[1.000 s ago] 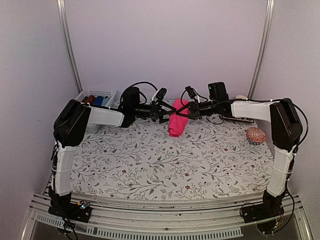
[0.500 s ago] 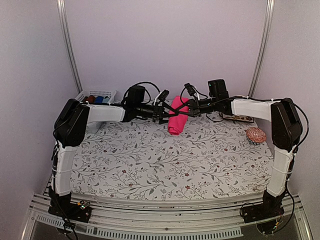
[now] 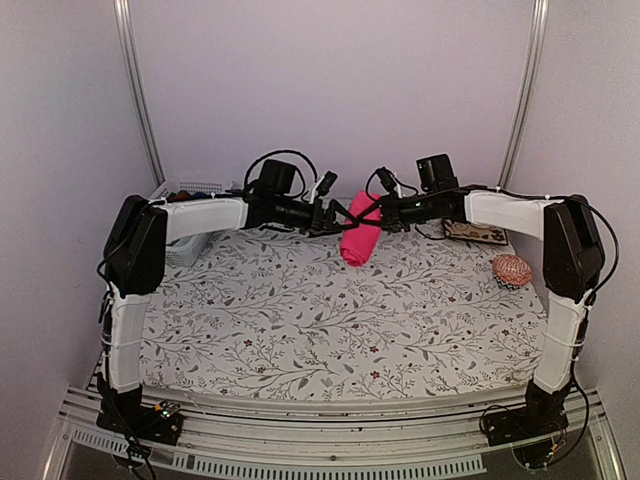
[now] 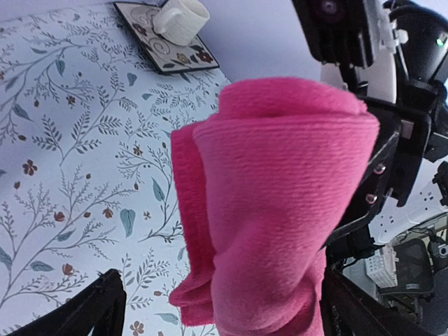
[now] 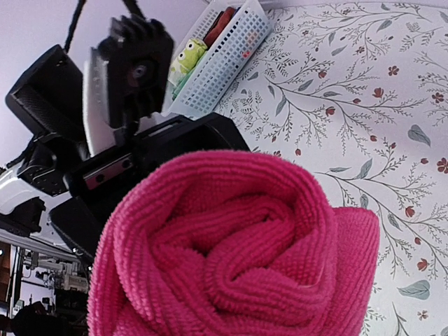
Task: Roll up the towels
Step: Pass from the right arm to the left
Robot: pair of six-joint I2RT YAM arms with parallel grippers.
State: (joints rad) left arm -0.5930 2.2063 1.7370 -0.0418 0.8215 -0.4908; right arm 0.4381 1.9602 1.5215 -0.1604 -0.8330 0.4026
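Observation:
A hot pink towel [image 3: 360,236], wound into a thick roll, hangs just above the back middle of the floral table [image 3: 300,320]. My right gripper [image 3: 380,212] is shut on its upper end from the right. In the right wrist view the roll's spiral end [image 5: 231,259] fills the lower frame and hides my fingers. My left gripper [image 3: 328,214] stands open at the roll's left side. In the left wrist view the pink towel [image 4: 273,210] lies between its spread fingers [image 4: 98,308], with the right gripper's black body [image 4: 399,161] behind the towel.
A white basket [image 3: 192,190] holding cloth rolls and a green toy [image 5: 185,56] stands at the back left. At the back right a patterned tile [image 4: 164,59] carries a tipped white cup [image 4: 180,19]. A round red-orange woven pad [image 3: 512,270] lies by the right edge.
Both arms have moved a little. The pink towel has moved slightly with the right gripper, and the open left gripper has closed in on its side.

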